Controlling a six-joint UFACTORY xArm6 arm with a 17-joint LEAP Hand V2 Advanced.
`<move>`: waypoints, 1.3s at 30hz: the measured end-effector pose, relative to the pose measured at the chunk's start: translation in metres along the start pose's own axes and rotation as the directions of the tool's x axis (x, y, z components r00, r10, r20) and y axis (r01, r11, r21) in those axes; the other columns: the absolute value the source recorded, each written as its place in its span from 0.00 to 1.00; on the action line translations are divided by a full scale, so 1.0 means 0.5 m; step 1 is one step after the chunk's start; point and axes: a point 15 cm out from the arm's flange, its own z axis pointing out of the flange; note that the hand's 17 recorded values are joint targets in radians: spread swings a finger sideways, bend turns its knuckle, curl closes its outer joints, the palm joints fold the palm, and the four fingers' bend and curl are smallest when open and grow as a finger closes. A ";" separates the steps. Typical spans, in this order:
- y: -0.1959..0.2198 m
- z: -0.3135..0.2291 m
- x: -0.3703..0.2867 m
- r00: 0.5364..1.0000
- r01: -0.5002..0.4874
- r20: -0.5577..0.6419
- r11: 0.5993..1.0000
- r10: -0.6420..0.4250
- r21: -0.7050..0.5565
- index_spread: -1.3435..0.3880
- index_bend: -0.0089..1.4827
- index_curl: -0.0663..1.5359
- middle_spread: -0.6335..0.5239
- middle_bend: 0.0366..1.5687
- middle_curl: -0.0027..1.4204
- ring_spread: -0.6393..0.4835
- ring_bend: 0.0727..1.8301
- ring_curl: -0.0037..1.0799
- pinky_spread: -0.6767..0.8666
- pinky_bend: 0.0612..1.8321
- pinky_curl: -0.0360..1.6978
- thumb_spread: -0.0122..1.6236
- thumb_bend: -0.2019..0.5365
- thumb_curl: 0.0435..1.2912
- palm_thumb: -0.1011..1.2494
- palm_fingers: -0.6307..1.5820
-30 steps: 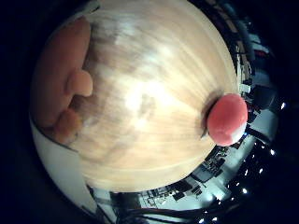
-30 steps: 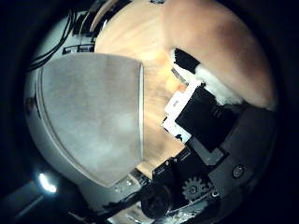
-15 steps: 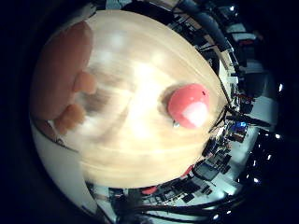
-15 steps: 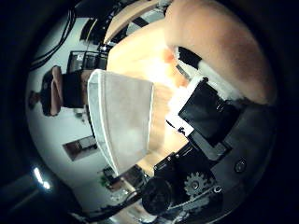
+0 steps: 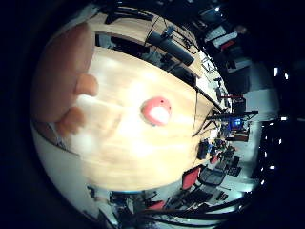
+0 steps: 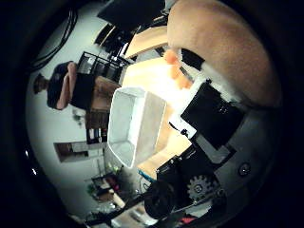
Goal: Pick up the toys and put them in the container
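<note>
Close against the hand (image 6: 213, 142), orange plush toy (image 6: 223, 42) apparently held, grip hidden, white container (image 6: 135, 126), pink toy (image 5: 156, 110) on table (image 5: 119, 157).

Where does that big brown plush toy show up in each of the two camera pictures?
Little finger side palm view: the brown plush toy fills one edge, close against the palm, above the wooden table.
Thumb side palm view: it bulges large beside the hand, with the white container farther off.
Shared landmark: the wooden table.
</note>
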 end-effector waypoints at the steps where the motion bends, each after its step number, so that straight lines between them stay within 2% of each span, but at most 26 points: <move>1: 0.003 -0.010 -0.011 1.000 0.009 0.004 1.000 -0.009 0.005 0.43 0.19 0.45 0.16 0.48 0.46 0.24 0.62 0.44 0.10 0.60 0.28 0.61 0.25 0.26 0.89 0.82; 7: 0.029 -0.053 -0.122 0.995 0.092 0.038 0.995 -0.093 0.025 0.42 0.18 0.46 0.16 0.49 0.46 0.23 0.62 0.44 0.10 0.60 0.29 0.61 0.25 0.26 0.89 0.82; 22: 0.063 -0.025 -0.381 0.952 0.289 0.106 0.957 -0.287 -0.002 0.41 0.16 0.49 0.16 0.49 0.46 0.24 0.62 0.44 0.10 0.59 0.29 0.60 0.25 0.26 0.89 0.82; 39: 0.093 0.007 -0.578 0.911 0.395 0.145 0.918 -0.386 -0.038 0.40 0.15 0.51 0.16 0.49 0.45 0.23 0.62 0.44 0.09 0.58 0.30 0.61 0.25 0.26 0.89 0.82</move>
